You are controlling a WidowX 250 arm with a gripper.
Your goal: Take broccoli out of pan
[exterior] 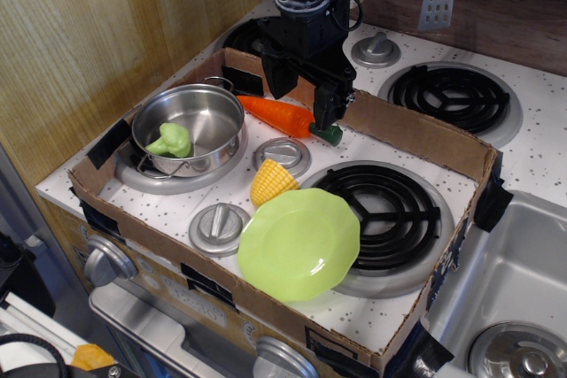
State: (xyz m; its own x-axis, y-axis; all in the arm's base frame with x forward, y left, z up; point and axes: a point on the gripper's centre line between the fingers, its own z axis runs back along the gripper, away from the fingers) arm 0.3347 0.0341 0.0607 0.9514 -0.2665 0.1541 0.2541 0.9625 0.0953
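Note:
The light-green broccoli (171, 140) lies inside the shiny steel pan (217, 144), near its left wall. The pan stands on the front left burner inside a cardboard frame. My black gripper (303, 95) hangs open and empty above the orange carrot (282, 114), to the right of and behind the pan. Its two fingers (326, 105) point down, spread apart along the length of the carrot.
A yellow corn piece (272, 181) and a lime-green plate (299, 243) lie in front of the gripper. Silver knobs (219, 226) sit between burners. The cardboard wall (416, 133) rings the stove area. A sink (518, 289) is at the right.

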